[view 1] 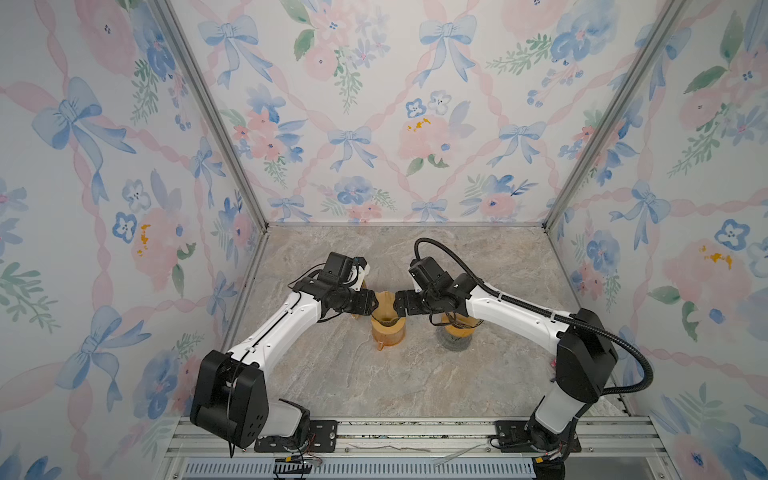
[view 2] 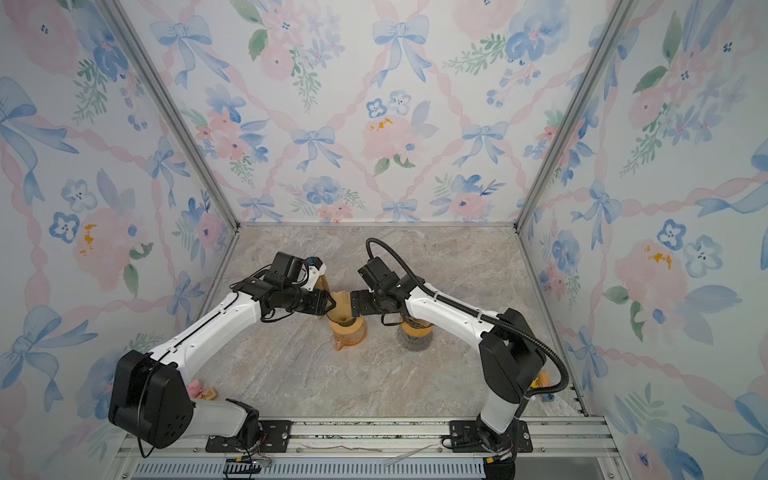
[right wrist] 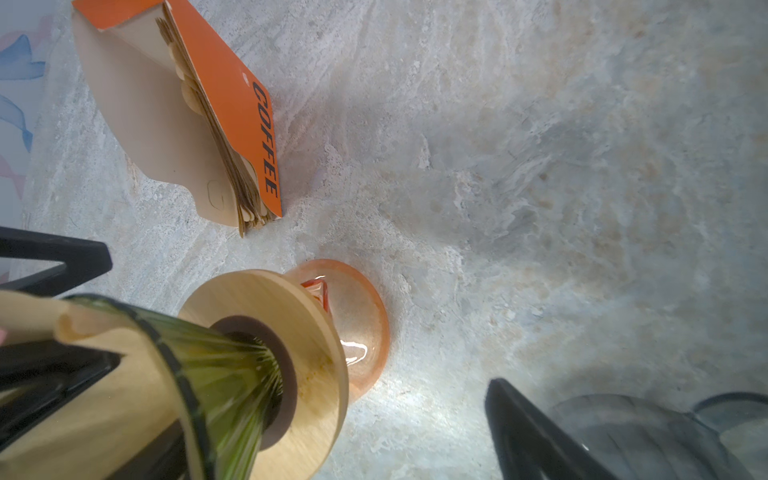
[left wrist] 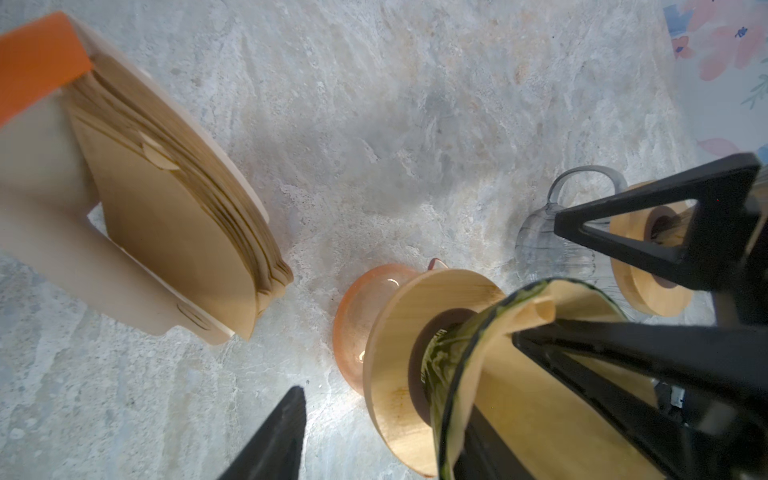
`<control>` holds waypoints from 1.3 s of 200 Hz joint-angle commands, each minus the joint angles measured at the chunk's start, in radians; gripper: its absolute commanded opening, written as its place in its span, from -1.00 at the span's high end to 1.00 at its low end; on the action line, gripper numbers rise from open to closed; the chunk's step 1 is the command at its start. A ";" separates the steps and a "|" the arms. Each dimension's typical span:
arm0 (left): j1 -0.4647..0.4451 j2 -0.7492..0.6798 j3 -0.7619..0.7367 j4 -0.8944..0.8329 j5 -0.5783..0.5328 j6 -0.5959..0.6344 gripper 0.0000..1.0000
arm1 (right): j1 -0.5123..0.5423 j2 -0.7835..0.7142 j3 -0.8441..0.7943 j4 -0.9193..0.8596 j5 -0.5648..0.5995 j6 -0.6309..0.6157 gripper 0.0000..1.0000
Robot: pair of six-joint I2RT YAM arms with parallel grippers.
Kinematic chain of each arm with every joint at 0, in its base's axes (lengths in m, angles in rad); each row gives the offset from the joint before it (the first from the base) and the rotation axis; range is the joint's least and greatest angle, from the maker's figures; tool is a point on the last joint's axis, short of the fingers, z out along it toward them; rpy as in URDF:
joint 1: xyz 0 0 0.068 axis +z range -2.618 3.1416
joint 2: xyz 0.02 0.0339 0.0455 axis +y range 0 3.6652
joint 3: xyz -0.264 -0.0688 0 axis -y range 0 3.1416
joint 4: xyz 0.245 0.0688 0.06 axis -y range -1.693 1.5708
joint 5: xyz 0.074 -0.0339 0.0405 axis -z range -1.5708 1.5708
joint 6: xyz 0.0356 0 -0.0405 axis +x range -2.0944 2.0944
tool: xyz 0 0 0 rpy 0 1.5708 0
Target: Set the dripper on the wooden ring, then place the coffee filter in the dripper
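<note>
Brown paper first: the coffee filter [left wrist: 536, 419] sits inside the green glass dripper [left wrist: 449, 353]. Its cone lines the wall, and its top edge, with one curled fold, stands above the rim. The dripper rests in a wooden collar [left wrist: 399, 324] on the orange carafe [left wrist: 353, 316], upright on the tabletop [left wrist: 415, 124].

My left end effector [view 1: 373, 306] is about half open and grips nothing. One finger is down inside the paper, and its partner is outside the collar and clear of it. My right end effector [view 1: 397, 306] is spread wide from the opposite side, empty, and seems to have a finger in the cone too.

I judge the placement nearly done, with only the seating left. To do that well, I would press the paper gently outward against the glass, low in the cone, and flatten the curled fold. Then I would lift both fingers straight up so they neither drag the filter out nor tip the carafe.

The filter box [right wrist: 257, 137] stands close by. A grey carafe [left wrist: 548, 245] stands near the right arm.
</note>
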 commanded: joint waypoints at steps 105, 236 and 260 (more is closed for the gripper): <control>0.005 -0.070 0.021 -0.003 0.053 -0.049 -0.15 | 0.018 -0.091 0.080 -0.067 0.016 -0.033 -0.89; 0.002 -0.039 -0.042 -0.003 0.006 -0.024 -0.15 | 0.030 -0.006 0.024 -0.024 0.016 -0.017 -0.89; 0.001 -0.030 -0.049 -0.003 -0.004 -0.021 -0.15 | 0.030 0.000 0.018 -0.026 0.029 -0.014 -0.89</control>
